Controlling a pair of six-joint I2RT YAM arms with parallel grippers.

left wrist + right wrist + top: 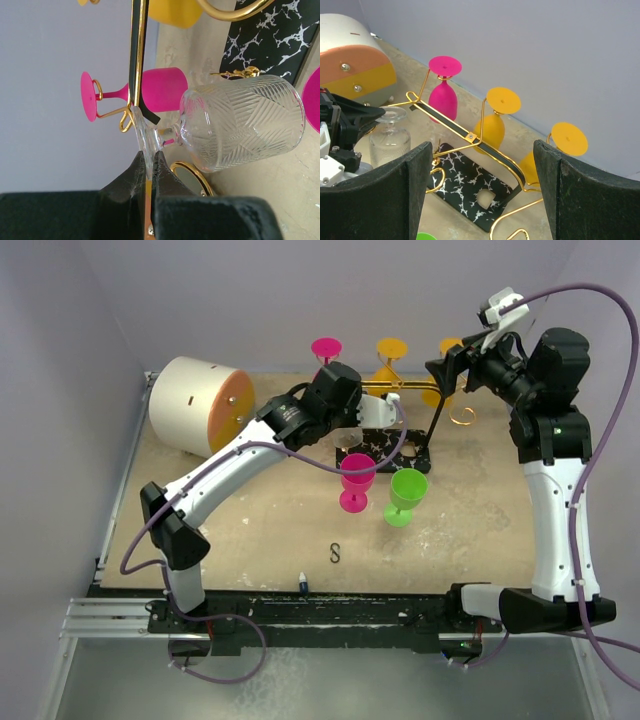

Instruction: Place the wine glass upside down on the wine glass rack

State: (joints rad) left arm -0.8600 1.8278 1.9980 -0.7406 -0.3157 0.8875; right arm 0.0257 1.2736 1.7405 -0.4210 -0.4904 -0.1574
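My left gripper (148, 161) is shut on the foot rim of a clear cut-glass wine glass (240, 120). The wine glass (390, 137) hangs foot up, bowl down, beside the near left end of the wine glass rack (470, 136). Its foot lies close to a gold wire hook (125, 120). The rack's black marbled base (465, 187) lies below. A pink glass (443, 95) and two yellow glasses (492, 125) (569, 137) hang upside down on the rack's far side. My right gripper (482, 145) is open, high above the rack's right end (450, 365), holding nothing.
A pink glass (357, 480) and a green glass (406, 495) stand upright on the table just in front of the rack base (385, 455). A large white cylinder with an orange end (200, 405) lies at the back left. A small S-hook (335, 553) lies near the front.
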